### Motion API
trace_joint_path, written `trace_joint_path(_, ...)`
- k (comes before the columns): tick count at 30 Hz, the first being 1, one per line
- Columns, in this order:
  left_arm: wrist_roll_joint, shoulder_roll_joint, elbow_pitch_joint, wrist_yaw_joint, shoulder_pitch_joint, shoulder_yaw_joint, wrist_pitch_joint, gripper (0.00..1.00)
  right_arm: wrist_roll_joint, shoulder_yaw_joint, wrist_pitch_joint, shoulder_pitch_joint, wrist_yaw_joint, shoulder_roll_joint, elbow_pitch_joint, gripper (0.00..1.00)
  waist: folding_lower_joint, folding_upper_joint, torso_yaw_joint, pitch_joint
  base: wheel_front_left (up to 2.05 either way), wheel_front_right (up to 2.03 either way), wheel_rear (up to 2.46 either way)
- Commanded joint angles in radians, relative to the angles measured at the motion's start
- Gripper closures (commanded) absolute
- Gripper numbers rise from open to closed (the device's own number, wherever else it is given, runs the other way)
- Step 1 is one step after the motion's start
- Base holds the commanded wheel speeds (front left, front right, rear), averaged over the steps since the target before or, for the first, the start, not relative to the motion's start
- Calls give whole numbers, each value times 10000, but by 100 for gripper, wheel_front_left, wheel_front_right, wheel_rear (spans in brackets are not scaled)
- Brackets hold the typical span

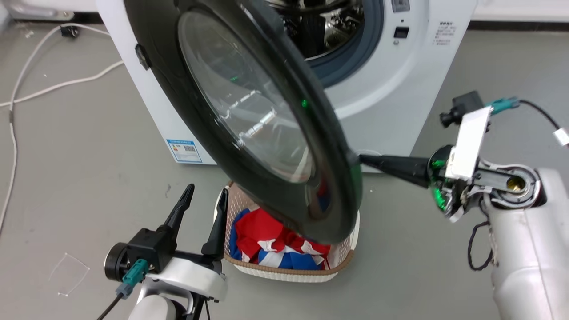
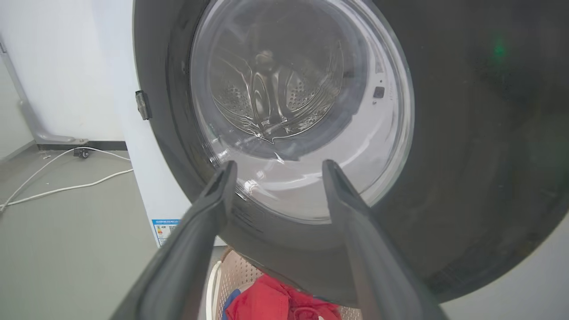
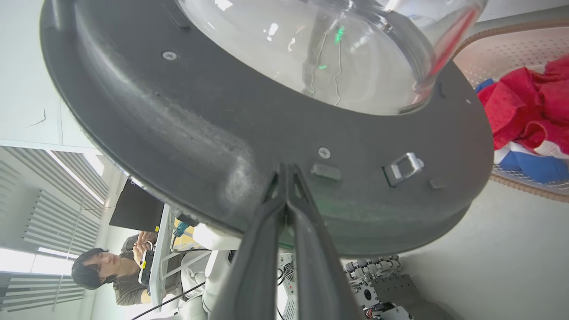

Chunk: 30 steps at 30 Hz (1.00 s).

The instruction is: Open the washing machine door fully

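Note:
The washing machine door (image 1: 249, 115), a big glossy black ring around a bulging glass window, stands swung partway out from the white machine (image 1: 391, 102). Its free edge hangs over the basket. My right gripper (image 1: 362, 159) is shut, and its joined tips touch the door's inner face (image 3: 178, 124) near the rim, beside the metal latch (image 3: 402, 166). In the right wrist view the right gripper (image 3: 284, 168) holds nothing. My left gripper (image 1: 207, 191) stands open low on the outer side of the door (image 2: 466, 133), apart from it. In the left wrist view that left gripper (image 2: 279, 165) points at the glass.
A laundry basket (image 1: 342, 262) with red, white and blue clothes (image 1: 266, 235) sits on the floor under the door. The steel drum (image 1: 329, 26) shows behind. White cables (image 1: 53, 84) run over the floor at the left. A seated person (image 3: 106, 266) is behind.

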Motion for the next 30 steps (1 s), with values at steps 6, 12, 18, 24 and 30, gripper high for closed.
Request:
trace_joint_path(6,27,-59,100,70,190,-74,-23,0,1240,1391,-427,778,29,135,-576,100,2,0,169,-303,0,0,0)
trace_joint_path(12,25,-46,195,141,299,-50,-23,0,2059,2836,-1387,1276,29,100,-1015,100,2,0,201,-423,0,0,0)
trace_joint_path(18,58,-6,284,153,358,-113,-23,0,2347,3209,-2665,1552,29,100,-1147,100,2,0,174,-540,0,0,0)
trace_joint_path(24,67,51,389,195,511,-180,-23,0,1823,2754,-5054,1996,29,91,-1416,100,2,0,48,-759,0,0,0)
trace_joint_path(30,-13,34,532,257,678,-195,-23,0,1279,1949,-7231,3009,29,33,-1850,100,2,0,-148,-1073,0,0,0)
